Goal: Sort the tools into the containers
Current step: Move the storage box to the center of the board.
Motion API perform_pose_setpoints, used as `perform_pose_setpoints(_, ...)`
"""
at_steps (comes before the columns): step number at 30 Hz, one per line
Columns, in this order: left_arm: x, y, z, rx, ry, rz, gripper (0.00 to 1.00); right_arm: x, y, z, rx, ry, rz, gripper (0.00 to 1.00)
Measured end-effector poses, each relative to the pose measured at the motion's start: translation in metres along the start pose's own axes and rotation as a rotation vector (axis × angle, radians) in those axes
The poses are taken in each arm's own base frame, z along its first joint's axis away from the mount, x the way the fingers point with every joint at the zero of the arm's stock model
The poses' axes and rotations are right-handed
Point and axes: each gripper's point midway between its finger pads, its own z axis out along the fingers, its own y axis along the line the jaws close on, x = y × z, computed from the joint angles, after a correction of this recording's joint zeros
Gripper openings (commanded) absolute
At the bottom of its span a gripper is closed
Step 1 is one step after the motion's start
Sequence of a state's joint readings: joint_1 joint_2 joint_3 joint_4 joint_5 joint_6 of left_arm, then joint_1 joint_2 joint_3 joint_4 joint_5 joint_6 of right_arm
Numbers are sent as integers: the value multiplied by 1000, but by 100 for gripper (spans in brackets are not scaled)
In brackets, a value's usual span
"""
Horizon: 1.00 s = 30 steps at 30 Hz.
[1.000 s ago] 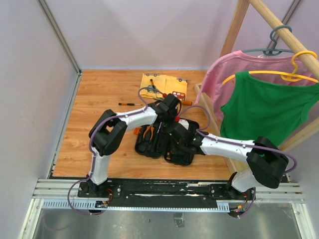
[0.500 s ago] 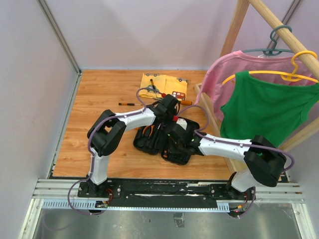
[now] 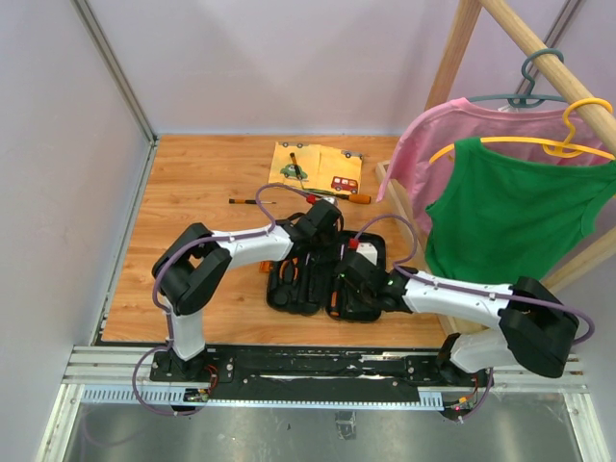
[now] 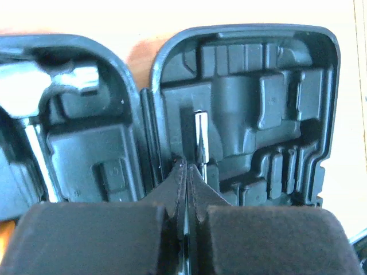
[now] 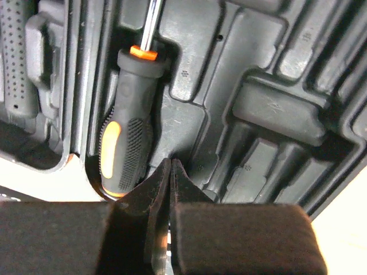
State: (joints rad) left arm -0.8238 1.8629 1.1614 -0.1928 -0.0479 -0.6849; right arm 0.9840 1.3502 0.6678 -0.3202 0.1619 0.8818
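The left gripper (image 4: 186,172) has its jaws drawn together to a seam, low over the open tool case (image 4: 275,97). A short steel shaft (image 4: 200,134) lies just ahead and slightly right of the tips, its long axis pointing straight away from them. Whether the tips nip its near end is unclear. The right gripper (image 5: 170,175), likewise closed and seemingly empty, hovers beside a seated screwdriver (image 5: 123,143).

The left arm (image 3: 252,243) and right arm (image 3: 452,291) crowd the tool case (image 3: 364,306) (little room between). Bare table (image 3: 192,173) lies open at 10 o'clock; the rack base (image 3: 389,183) and green shirt (image 3: 500,212) block 2 o'clock.
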Motion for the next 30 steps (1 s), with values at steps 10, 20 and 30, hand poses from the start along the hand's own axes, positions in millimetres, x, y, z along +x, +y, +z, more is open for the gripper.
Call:
perform_pose_setpoints(10, 12, 3, -8, -29, 21, 12, 1, 23, -45, -33, 93, 49, -92, 15)
perform_pose_setpoints(20, 4, 1, -28, -29, 26, 100, 2, -20, -54, -76, 59, -171, -140, 40)
perform_pose_setpoints(30, -26, -8, -98, 44, -140, 110, 11, -55, -101, -60, 67, -202, 32, 49)
